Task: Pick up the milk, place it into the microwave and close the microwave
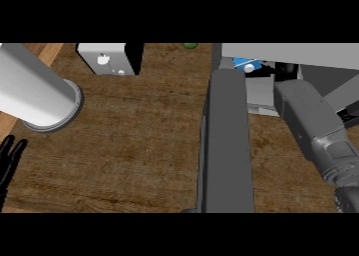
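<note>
The milk [245, 63] shows as a small blue and white carton inside the microwave [300, 54], just right of its open door [226, 145], which I see edge-on as a long grey slab. My right forearm reaches up into the opening, and the right hand [284, 68] is a dark shape right beside the carton, mostly hidden under the microwave's top. Whether it holds the carton is hidden. My left hand [2, 162] rests open at the left edge, fingers up.
A tall white cylinder [25, 85] on a grey round base stands at the left. A white box [103, 59] with a dark side sits at the back, and a small green object [189, 45] lies beyond it. Wooden counter [138, 135] spreads between them.
</note>
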You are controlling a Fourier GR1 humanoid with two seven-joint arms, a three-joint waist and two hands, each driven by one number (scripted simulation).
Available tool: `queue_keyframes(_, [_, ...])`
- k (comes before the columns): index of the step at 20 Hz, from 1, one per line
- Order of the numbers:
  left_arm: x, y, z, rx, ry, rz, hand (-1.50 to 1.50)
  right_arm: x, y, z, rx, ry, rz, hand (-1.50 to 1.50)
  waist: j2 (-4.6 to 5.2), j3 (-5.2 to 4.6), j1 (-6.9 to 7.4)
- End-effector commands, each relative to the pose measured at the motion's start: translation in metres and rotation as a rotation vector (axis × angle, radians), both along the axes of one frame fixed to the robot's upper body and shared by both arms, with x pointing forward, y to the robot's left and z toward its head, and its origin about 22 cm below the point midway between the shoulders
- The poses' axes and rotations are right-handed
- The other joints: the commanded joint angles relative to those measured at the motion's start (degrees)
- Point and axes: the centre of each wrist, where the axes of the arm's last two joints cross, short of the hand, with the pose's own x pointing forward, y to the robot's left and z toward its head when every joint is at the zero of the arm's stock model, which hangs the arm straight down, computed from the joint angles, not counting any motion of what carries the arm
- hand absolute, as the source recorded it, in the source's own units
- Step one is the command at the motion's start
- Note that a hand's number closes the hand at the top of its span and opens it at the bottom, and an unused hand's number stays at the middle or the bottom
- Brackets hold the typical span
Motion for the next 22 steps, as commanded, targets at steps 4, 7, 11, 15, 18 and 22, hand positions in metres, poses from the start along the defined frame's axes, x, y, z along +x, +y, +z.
queue_keyframes(4, [0.009, -0.006, 0.004, 0.033, -0.007, -0.009, -1.5, 0.002, -0.005, 0.005, -0.112, -0.036, -0.218, 1.5, 0.96, -0.04, 1.52])
queue_keyframes(7, [0.013, -0.007, 0.007, 0.054, -0.026, -0.005, -1.5, -0.001, -0.024, 0.001, -0.25, -0.05, -0.268, -1.5, 1.74, -0.02, 2.25])
queue_keyframes(11, [0.017, -0.007, 0.012, 0.092, -0.023, -0.027, -1.5, -0.002, -0.016, -0.003, -0.285, -0.047, -0.294, -1.5, 1.81, 0.12, 2.96])
queue_keyframes(15, [0.024, -0.016, 0.009, 0.08, -0.021, -0.049, -1.5, -0.007, -0.027, -0.012, -0.425, 0.026, -0.386, -1.5, 2.31, -0.28, 3.55])
queue_keyframes(18, [0.025, -0.019, 0.008, 0.093, -0.017, -0.052, -1.5, 0.002, 0.002, 0.0, -0.168, 0.058, -0.201, -1.5, 1.96, 0.26, 3.36])
queue_keyframes(22, [0.031, -0.027, 0.008, 0.091, -0.015, -0.063, -1.5, 0.004, 0.016, 0.004, -0.095, 0.076, -0.108, -1.5, 1.74, 0.24, 2.6])
